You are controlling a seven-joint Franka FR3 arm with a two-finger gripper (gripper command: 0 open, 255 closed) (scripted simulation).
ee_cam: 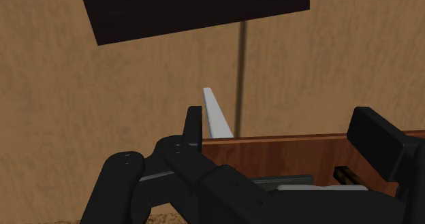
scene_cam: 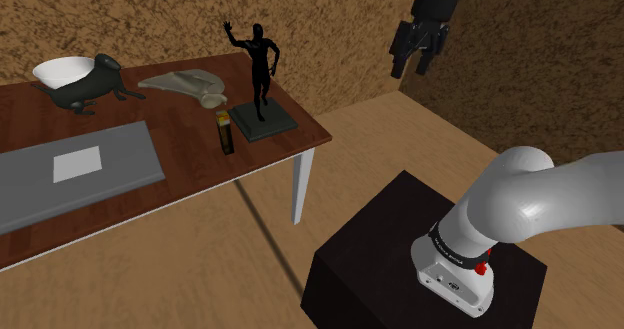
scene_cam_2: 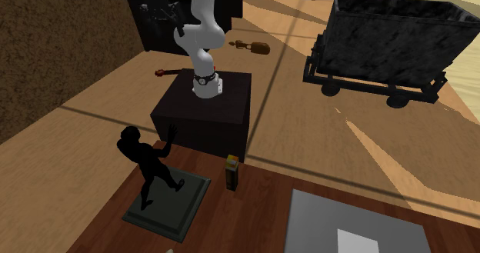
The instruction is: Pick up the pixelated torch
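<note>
The pixelated torch [scene_cam: 226,132] is a small upright stick with a dark body and a yellow top. It stands on the brown wooden table [scene_cam: 190,149] near its front edge, just beside the statue's base. In the second exterior view the torch [scene_cam_2: 231,171] stands at the table edge facing the stand. My black gripper [scene_cam: 415,52] hangs high over the floor, well off the table's end and far from the torch. In the wrist view its fingers [ee_cam: 194,124] stand wide apart with nothing between them, above the table's corner [ee_cam: 272,151].
A black human statue [scene_cam: 260,67] on a dark square base stands right by the torch. A grey tray [scene_cam: 110,162] with a white sheet, a white bowl [scene_cam: 63,70], a dark animal figure [scene_cam: 95,89] and a beige object [scene_cam: 188,81] share the table. A mine cart [scene_cam_2: 385,36] stands beyond the black stand [scene_cam_2: 204,109].
</note>
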